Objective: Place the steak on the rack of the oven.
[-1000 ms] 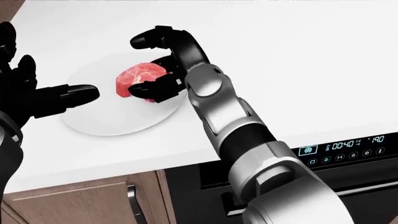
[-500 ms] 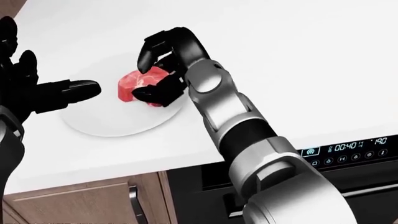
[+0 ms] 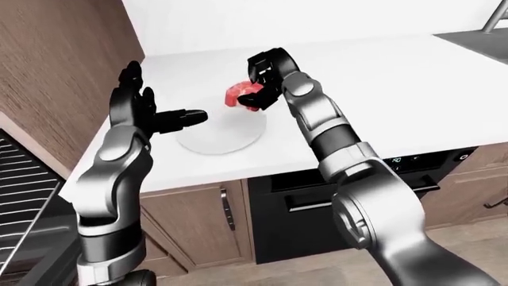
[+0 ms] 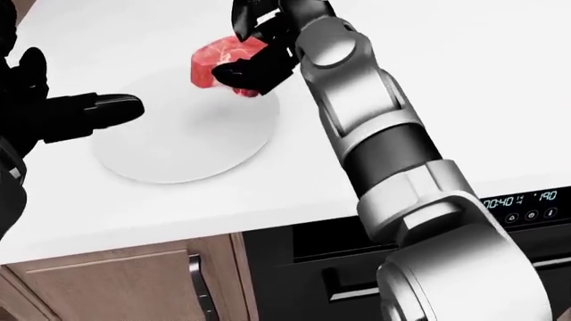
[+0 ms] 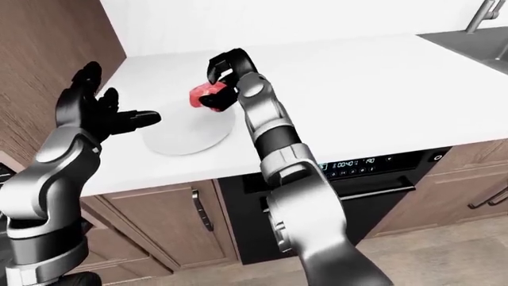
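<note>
Your right hand (image 4: 254, 50) is clamped on the steak (image 4: 219, 59), lifted off the plate (image 4: 179, 147) at upper centre, left hand (image 3: 147, 113) spread empty; next, carry it to the oven rack (image 3: 19, 179) at lower left.

We see a smooth, matt white counter (image 4: 464, 100) carrying a white plate (image 4: 179, 147) with a faint satin sheen. The steak (image 4: 214, 63) looks raw: moist red flesh marbled with pale pink. The right hand (image 4: 259, 47) has matt black fingers (image 4: 254, 70), plastic or rubber by the look, while its forearm (image 4: 366, 107) shows brushed silver metal and a black band. The left hand (image 3: 147, 113) is the same dull black, its arm (image 3: 107, 179) silver-grey. The cabinet doors (image 5: 150, 217) are brown wood grain with dark metal handles (image 5: 198, 210). The oven (image 3: 305, 214) is glossy black. A wire rack (image 3: 19, 179) looks like thin bare metal.
</note>
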Motion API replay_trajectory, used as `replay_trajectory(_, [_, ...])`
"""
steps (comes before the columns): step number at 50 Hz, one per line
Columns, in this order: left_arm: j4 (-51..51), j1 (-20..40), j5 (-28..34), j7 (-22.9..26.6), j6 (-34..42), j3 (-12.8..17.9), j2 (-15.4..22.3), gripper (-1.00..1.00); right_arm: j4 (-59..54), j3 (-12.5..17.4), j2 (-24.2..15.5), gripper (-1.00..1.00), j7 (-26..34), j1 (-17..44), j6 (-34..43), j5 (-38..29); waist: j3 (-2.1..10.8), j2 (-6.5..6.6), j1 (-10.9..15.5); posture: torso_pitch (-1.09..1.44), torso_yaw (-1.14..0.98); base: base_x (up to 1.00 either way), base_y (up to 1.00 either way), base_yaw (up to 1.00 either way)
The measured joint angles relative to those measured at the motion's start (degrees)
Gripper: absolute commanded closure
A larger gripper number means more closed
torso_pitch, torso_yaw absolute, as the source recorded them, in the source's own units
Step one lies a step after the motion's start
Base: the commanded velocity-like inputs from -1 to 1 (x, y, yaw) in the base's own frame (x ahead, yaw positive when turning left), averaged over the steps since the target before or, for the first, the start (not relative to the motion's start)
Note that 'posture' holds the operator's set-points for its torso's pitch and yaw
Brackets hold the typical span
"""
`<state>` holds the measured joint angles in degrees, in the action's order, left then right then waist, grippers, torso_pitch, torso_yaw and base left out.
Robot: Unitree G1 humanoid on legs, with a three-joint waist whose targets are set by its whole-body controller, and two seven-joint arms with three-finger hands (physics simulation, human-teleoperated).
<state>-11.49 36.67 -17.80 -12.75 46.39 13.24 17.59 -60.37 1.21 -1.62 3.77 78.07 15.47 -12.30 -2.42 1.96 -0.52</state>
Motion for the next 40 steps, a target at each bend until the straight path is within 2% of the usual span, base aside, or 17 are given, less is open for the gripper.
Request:
replay_trajectory(14, [0.12,2.61,0.6,-0.79,1.48,-0.56,-0.01,-1.0,17.31,0.06,-4.36,1.0,2.94,-4.75,11.82,0.04,-0.13,-0.42,0.12,0.0,0.0,0.0,0.0,0.0])
replay_trajectory(29, [1.09,5.04,0.97,-1.13,2.09,-0.87,0.4,-1.0,42.15,1.7,-9.75,1.0,7.29,-9.94,28.22,0.76,-0.17,-1.09,0.4,0.0,0.0,0.0,0.0,0.0])
replay_trajectory(40, [0.97,6.08,0.94,-1.82,2.84,-0.9,0.44,-1.0,52.59,2.16,-11.11,1.0,8.01,-14.19,36.49,0.37,-0.37,-1.12,0.33,0.0,0.0,0.0,0.0,0.0])
